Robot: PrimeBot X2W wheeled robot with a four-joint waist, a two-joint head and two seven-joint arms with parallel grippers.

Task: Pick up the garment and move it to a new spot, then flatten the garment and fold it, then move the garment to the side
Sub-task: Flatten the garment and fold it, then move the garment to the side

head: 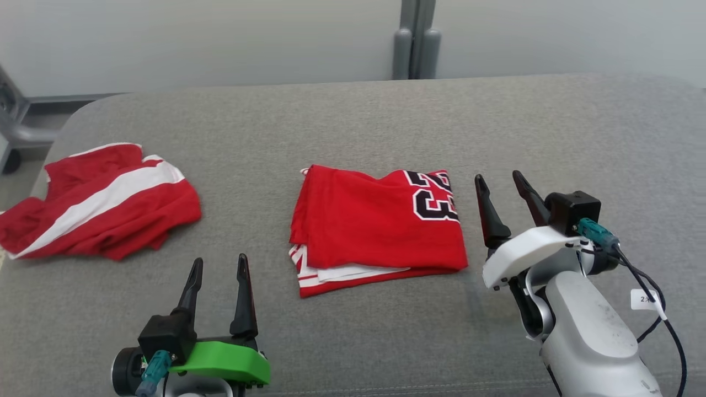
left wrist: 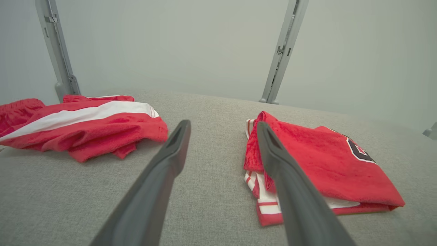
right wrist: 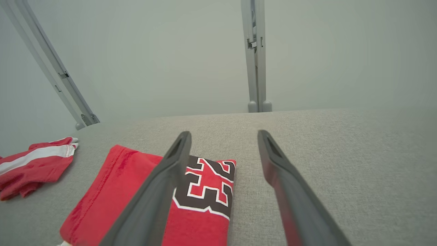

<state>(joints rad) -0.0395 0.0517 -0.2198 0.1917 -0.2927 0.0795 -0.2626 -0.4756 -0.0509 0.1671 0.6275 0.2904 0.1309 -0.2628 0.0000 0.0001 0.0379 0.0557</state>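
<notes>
The garment [head: 378, 226], a red jersey with a black "23", lies folded into a neat rectangle at the middle of the grey padded surface [head: 353, 121]. The jersey [left wrist: 327, 167] also fills the right of the left wrist view, and the jersey [right wrist: 201, 198] sits low and left in the right wrist view. My right gripper [head: 501, 184] stands open just right of its right edge, holding nothing. At the lower left my left gripper [head: 219, 266] is open and empty, short of the jersey's near left corner.
A second red garment with a white stripe [head: 105, 201] lies crumpled at the surface's left edge. A grey post [head: 416, 38] stands behind the surface at the wall. A cable [head: 651, 286] hangs off my right wrist.
</notes>
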